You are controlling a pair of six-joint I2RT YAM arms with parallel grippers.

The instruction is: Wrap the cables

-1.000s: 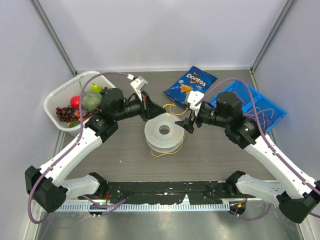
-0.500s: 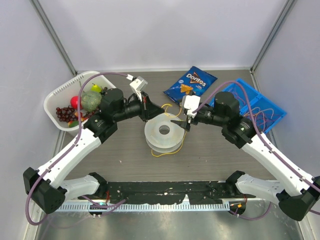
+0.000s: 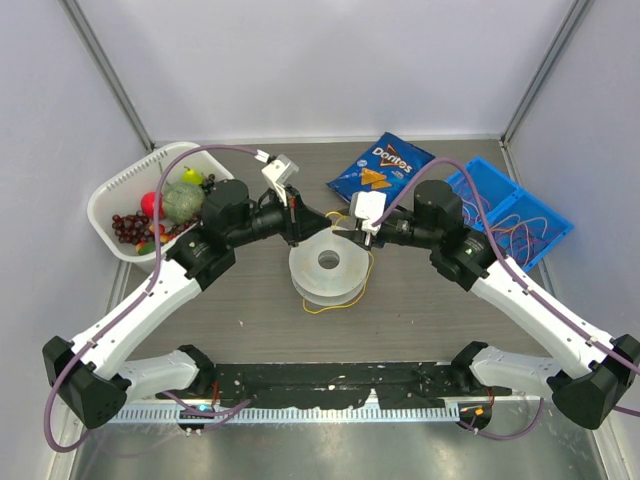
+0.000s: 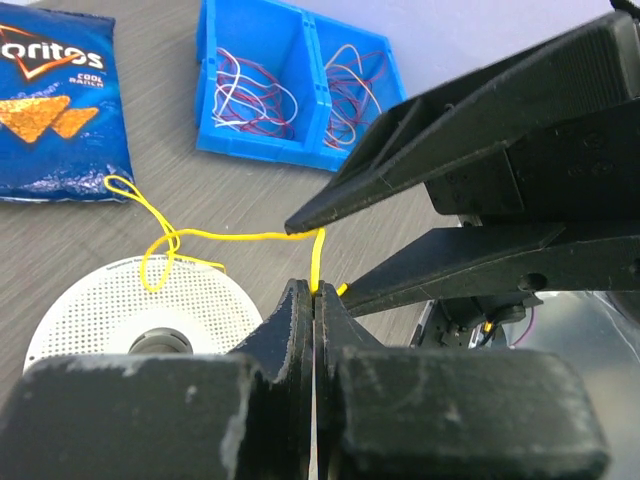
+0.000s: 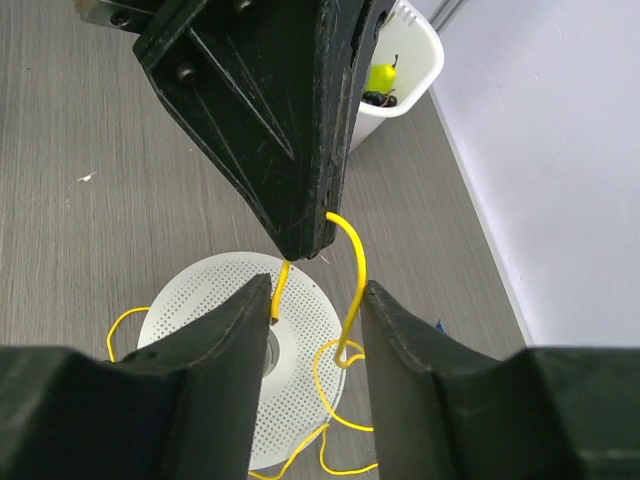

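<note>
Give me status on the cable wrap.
Done: nothing wound; the yellow cable lies in loose loops on and beside the spool. In hand: left gripper shut on that cable above the spool, right gripper open astride it. Remaining: winding it, plus the cables in the blue bin.

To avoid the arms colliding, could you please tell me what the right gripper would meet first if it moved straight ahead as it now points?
Most likely the thin yellow cable arching between the open fingers of the right gripper, then the shut left gripper pinching that cable just beyond; their relative depth is unclear.
</note>
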